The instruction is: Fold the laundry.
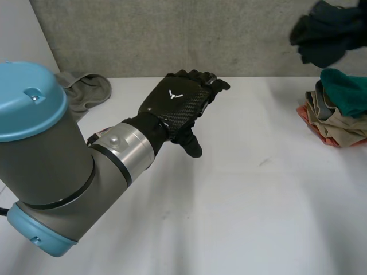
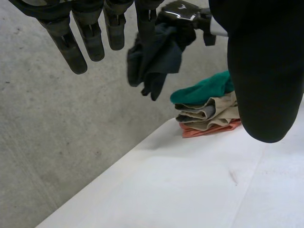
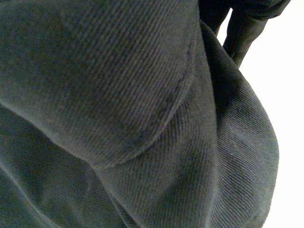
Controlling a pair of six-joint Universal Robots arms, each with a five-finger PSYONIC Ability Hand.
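Fingers [image 2: 90, 40] of your left hand [image 1: 180, 106] hang straight and empty over the white table [image 1: 258, 200]; your right hand [image 2: 183, 9] grips the dark garment [image 2: 154, 57] clear of the clothes pile [image 1: 335, 114] — pickup looks done — next, spread it flat.

The head camera sat behind and between the arms, looking down over the white table [image 1: 241, 217] toward the grey wall [image 1: 172, 34], with the left arm [image 1: 51, 166] very near its lens. The left wrist camera looked along its own fingers [image 2: 66, 45] from low over the table, facing that same wall. Both views took in the pile of clothes [image 1: 338, 114] and the raised dark garment [image 1: 327, 31]. The right wrist camera was hard up against dark ribbed cloth [image 3: 118, 118], probably that same garment.
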